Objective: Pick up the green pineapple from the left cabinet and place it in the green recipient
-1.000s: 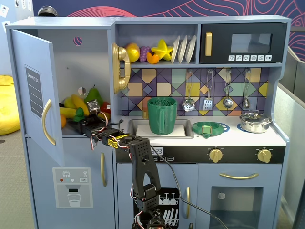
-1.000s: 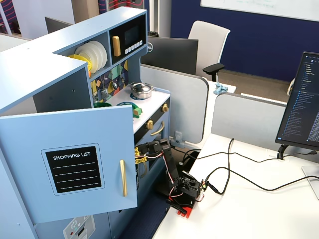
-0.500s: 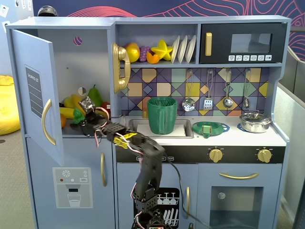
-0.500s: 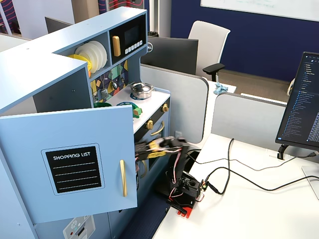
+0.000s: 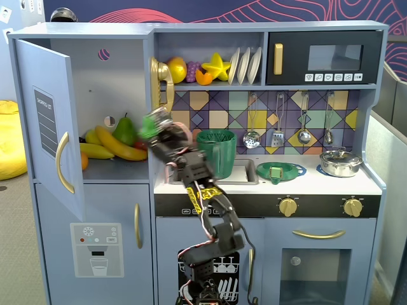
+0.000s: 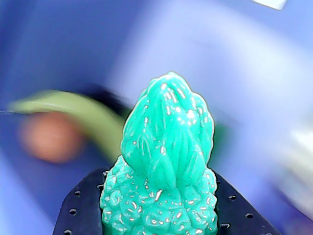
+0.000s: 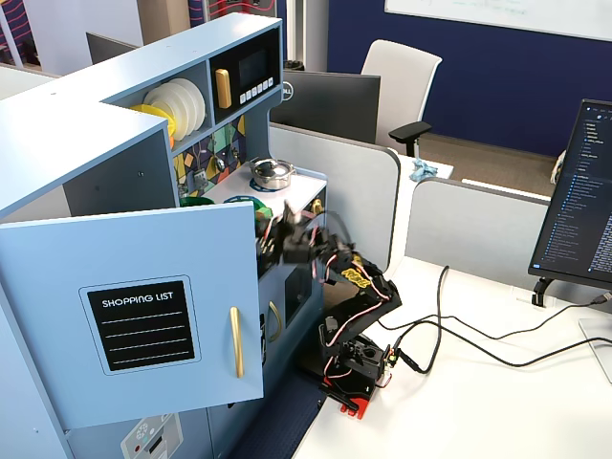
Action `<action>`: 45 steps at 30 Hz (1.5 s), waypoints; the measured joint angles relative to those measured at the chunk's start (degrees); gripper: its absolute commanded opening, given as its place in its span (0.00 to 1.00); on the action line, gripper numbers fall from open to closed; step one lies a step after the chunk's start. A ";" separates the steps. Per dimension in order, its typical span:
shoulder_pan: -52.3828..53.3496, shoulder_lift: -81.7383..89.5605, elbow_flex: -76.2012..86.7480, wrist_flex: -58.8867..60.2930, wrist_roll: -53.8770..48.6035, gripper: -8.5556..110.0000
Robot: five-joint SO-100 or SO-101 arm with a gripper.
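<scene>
The green pineapple [image 6: 166,171] is held between my black perforated fingers [image 6: 80,205], crown up, filling the wrist view. In a fixed view my gripper [image 5: 152,127] holds the pineapple [image 5: 149,127] in the air just right of the open left cabinet [image 5: 95,95], near its right wall. The green recipient [image 5: 216,152], a dark green ribbed jug, stands in the sink to the right of and slightly below the gripper. In another fixed view the cabinet door [image 7: 143,316] hides the cabinet inside; the arm [image 7: 335,268] reaches toward the counter.
Bananas [image 5: 117,145], a green pear [image 5: 124,130] and an orange fruit [image 5: 84,160] lie in the cabinet. A flat green dish [image 5: 280,171] and a steel pot [image 5: 340,162] sit on the counter. A gold phone handle [image 5: 160,82] hangs above the gripper. The open door [image 5: 51,127] juts out at left.
</scene>
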 measured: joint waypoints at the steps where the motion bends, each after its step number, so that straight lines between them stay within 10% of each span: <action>1: 2.46 0.44 -1.23 0.97 2.20 0.07; 22: 32.34 -30.76 -1.23 -46.49 21.80 0.07; 45: 32.61 -42.89 -1.49 -51.94 25.58 0.31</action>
